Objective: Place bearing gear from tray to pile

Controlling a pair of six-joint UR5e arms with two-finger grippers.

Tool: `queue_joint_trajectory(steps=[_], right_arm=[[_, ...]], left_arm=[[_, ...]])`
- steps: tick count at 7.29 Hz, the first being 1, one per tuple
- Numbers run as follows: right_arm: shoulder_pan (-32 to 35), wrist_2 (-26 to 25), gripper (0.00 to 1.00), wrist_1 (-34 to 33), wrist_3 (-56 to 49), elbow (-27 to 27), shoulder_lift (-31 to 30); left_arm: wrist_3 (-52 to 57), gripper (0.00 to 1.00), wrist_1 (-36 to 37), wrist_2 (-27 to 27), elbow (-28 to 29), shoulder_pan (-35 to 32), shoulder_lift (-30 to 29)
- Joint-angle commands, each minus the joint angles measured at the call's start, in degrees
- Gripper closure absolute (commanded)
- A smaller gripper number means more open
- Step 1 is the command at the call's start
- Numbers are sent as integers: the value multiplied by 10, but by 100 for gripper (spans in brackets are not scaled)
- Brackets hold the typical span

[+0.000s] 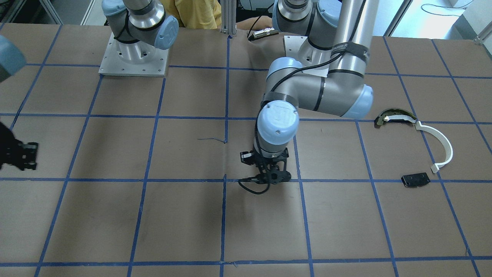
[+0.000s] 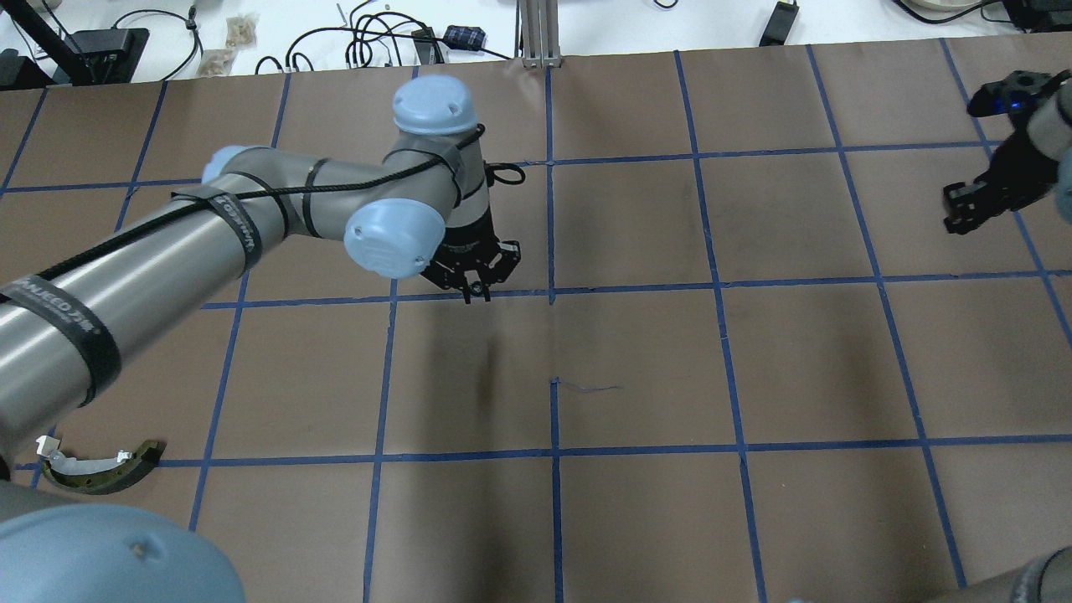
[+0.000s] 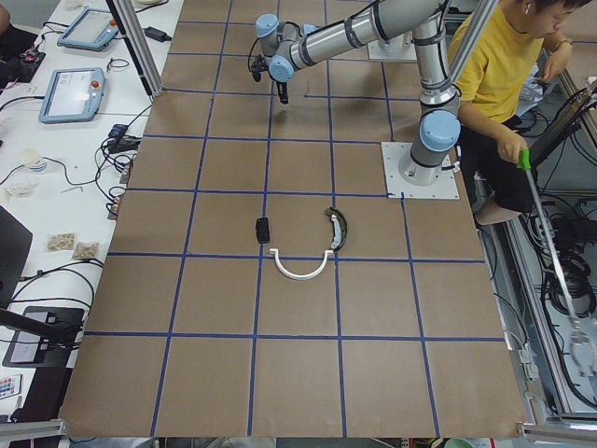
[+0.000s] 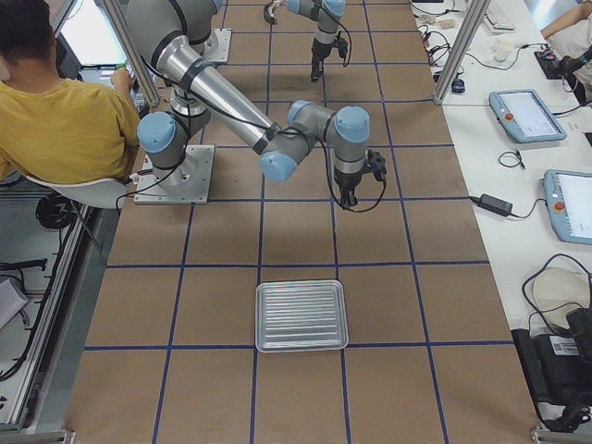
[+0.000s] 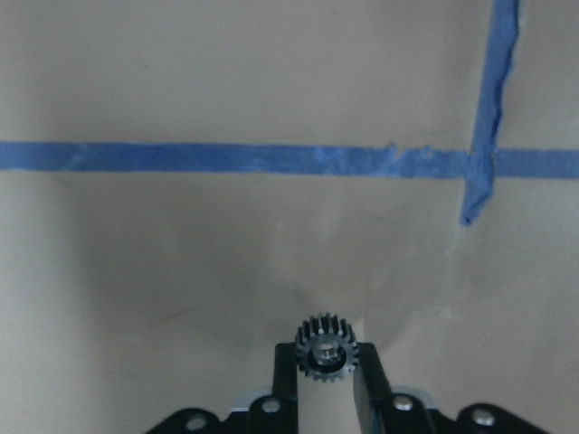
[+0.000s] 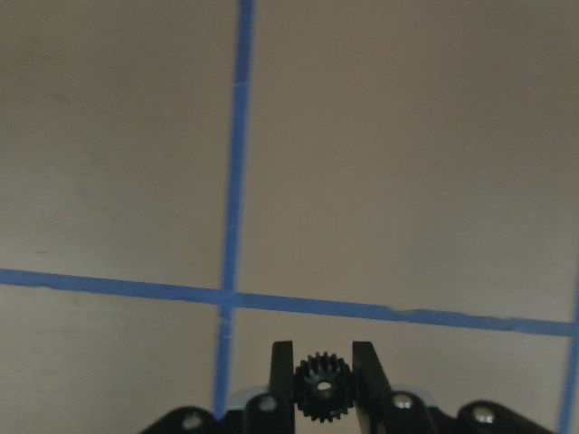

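Observation:
My left gripper (image 1: 270, 176) hangs over the middle of the table and is shut on a small dark bearing gear (image 5: 327, 349), held just above the brown paper. My right gripper (image 2: 963, 213) is off to the table's right side and is shut on a second small gear (image 6: 323, 389). The pile lies near the table's left end: a white curved arc (image 1: 438, 146), a dark curved piece (image 1: 396, 117) and a flat black plate (image 1: 415, 179). The metal tray (image 4: 301, 314) sits near the table's right end and looks empty.
The table is covered in brown paper with a blue tape grid (image 2: 551, 293). A person in a yellow shirt (image 3: 494, 84) sits behind the robot bases. Cables and tablets (image 4: 527, 111) lie along the far table edge.

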Motion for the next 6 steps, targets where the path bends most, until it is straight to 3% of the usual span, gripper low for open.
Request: queue_joint_trajectory(steps=[1, 4, 5, 6], right_arm=[[198, 11, 100, -36, 277, 49, -15], [452, 5, 100, -165, 565, 39, 79], [495, 8, 100, -231, 604, 32, 121], [523, 10, 100, -239, 639, 21, 138]], left_arm=[[134, 100, -77, 16, 32, 138, 34], [343, 100, -81, 73, 17, 303, 51], [397, 100, -86, 73, 14, 360, 48], [422, 100, -87, 81, 1, 406, 41]])
